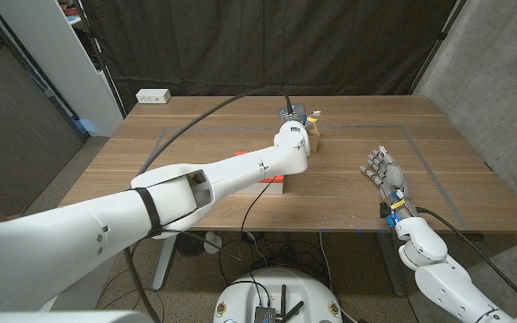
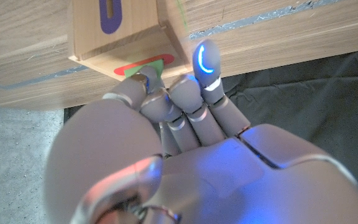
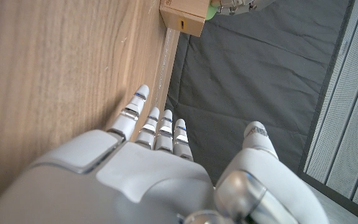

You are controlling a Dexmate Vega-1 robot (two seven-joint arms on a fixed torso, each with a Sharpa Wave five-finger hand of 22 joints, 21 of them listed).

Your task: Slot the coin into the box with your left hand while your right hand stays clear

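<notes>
the wooden surface spreads wide, with bare room on every side of the work and its far edge close behind the box. the left arm reaches across the middle toward that far edge. the right hand waits well apart on the right side, fingers straight and spread, holding nothing.

the box, small and wooden, stands near the far edge; in the left wrist view it shows a blue patch with a slot and a red patch on the neighbouring face, with the green disc held against it. the left hand is right against it, fingers bunched at the box's corner.

the coin seems to be a green disc pinched at the fingertips, though it is partly hidden, so i judge rather than see the hold. it is probably thin, stiff, light and slippery; best pinched by its flat faces, edge left free for the slot. the box looks light too and may slide if pushed.
</notes>
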